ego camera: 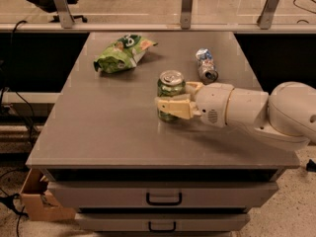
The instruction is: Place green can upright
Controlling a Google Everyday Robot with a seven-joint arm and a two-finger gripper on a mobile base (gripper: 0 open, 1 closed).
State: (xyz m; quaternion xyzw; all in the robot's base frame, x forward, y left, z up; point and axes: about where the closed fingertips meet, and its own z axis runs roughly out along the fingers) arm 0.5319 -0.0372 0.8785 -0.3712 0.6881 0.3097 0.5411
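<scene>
On table (98, 132), hand (174, 98) opening around upright green can (171, 81)

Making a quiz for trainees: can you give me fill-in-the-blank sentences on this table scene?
The green can stands ___ on the table. The gripper, opening around it, reaches in from the picture's ___ side. The silver-and-blue can lies on its ___.
Missing: upright; right; side.

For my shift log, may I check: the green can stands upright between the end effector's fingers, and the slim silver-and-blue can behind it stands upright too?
Not quite: the camera view shows the silver-and-blue can lying on its side. The rest holds: the green can stands upright, with the end effector opening around it.
</scene>
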